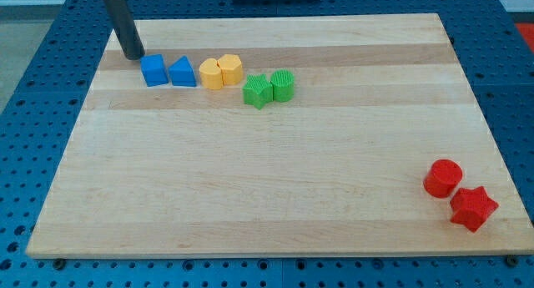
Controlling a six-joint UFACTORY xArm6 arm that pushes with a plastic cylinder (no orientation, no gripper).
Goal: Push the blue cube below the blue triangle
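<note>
while my tip (133,56) is resting on the wooden board (267,188) at its far left corner, the blue cube (153,71) is sitting just to the right of it and slightly nearer, very close, though i cannot tell whether the two are touching. the tool is only a straight dark rod with nothing to open or close, and it is gripping nothing. the blue triangle (183,73) is standing immediately right of the blue cube, the two looking as if they are touching side by side in one row. further right, a yellow half-round block (211,74) and a yellow hexagonal block (230,68) are pressing together, and just beyond them a green star (257,91) and a green cylinder (283,85) are sitting as a pair. well apart, at the near right corner, a red cylinder (442,178) and a red star (473,208) are lying beside each other. a blue perforated table (33,138) is showing around the board.
</note>
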